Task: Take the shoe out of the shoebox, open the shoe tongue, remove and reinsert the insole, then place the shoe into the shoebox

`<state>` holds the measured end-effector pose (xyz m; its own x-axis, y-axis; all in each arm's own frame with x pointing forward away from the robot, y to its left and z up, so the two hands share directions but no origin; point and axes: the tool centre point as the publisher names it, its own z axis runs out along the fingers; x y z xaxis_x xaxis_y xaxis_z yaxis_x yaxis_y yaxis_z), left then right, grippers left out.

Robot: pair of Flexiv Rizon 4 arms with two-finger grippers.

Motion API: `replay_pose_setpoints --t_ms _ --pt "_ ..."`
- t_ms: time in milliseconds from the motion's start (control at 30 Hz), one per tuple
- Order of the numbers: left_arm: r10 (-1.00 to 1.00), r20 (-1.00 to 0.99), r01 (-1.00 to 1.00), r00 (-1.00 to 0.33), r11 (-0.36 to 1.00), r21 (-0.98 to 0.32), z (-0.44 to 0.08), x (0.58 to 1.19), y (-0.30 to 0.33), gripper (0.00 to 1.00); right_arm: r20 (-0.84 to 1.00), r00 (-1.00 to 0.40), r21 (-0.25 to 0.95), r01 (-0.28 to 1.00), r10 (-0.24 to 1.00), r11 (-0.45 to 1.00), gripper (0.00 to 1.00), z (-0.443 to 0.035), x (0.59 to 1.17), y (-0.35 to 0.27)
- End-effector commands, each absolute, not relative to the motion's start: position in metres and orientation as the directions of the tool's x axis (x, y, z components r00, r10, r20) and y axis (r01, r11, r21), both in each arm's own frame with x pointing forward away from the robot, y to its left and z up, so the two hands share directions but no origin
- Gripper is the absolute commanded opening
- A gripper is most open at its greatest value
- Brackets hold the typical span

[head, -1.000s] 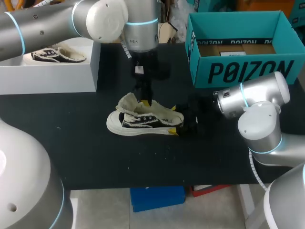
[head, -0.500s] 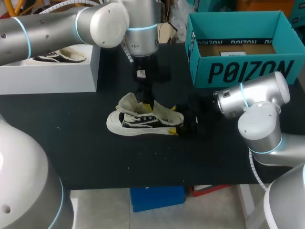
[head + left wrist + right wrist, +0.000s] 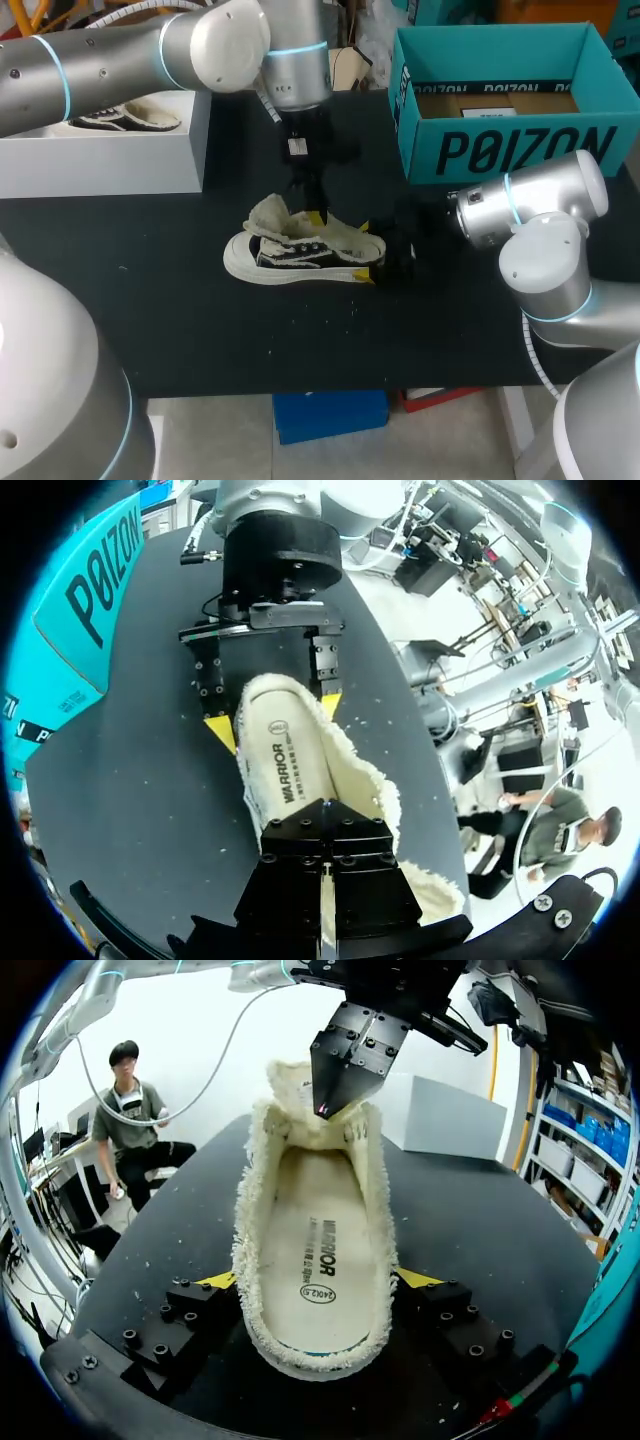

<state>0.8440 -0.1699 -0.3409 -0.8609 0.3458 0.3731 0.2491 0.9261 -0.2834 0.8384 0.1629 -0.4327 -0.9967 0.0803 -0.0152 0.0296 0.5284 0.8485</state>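
At the middle of the frame in the head view, the shoe (image 3: pixel 300 252) sits on its sole on the dark surface (image 3: pixel 150 300). Its long axis runs left to right, with the toe to the left and the heel to the right. The teal shoebox (image 3: pixel 500 150) stands open at the upper right, well apart from it.

Your left fingers (image 3: pixel 313 213) come down from above onto the front of the shoe's opening, where the fleece tongue (image 3: pixel 268 214) is folded out toward the toe. Their tips are pressed together with no gap showing. In the right wrist view the point they form touches the fleece at the root of the tongue, at the front end of the insole (image 3: pixel 315 1250). You cannot tell from these views whether any edge is pinched between them. The insole looks flat in its bed along its whole length.

Your right fingers (image 3: pixel 218 1281) stand wide apart around the heel, one yellow tip against each side of the shoe, so they grip it and pin it down.

The insole runs from the left tips straight toward the right fingers, along the shoe's axis. Your left arm is therefore the one placed to lift it. Judging by this, it needs a real hold on the front edge first, then a pull up and out of the opening while the heel stays clamped. The fleece lining may drag on the insole.
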Motion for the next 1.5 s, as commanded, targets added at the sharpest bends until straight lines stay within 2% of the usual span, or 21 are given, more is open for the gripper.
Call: replay_pose_setpoints --t_ms 33,367,967,1500 --pt "0.344 0.381 0.229 -0.858 0.921 -0.316 -0.338 0.852 -0.159 0.00 -0.015 -0.997 0.848 0.031 0.081 0.529 0.00 -0.436 0.840 0.161" --pt "0.316 0.394 0.201 -0.863 0.930 -0.308 -0.338 0.849 -0.159 0.00 -0.015 -0.997 0.848 0.031 0.081 0.529 0.00 -0.436 0.840 0.161" --pt "0.319 0.452 0.170 -0.833 0.925 -0.340 -0.367 0.828 -0.167 0.00 -0.015 -0.997 0.848 0.031 0.081 0.529 0.00 -0.436 0.840 0.161" --pt "0.285 0.496 0.137 -0.820 0.940 -0.313 -0.392 0.807 -0.170 0.00 -0.015 -0.997 0.848 0.031 0.081 0.529 0.00 -0.436 0.840 0.161"
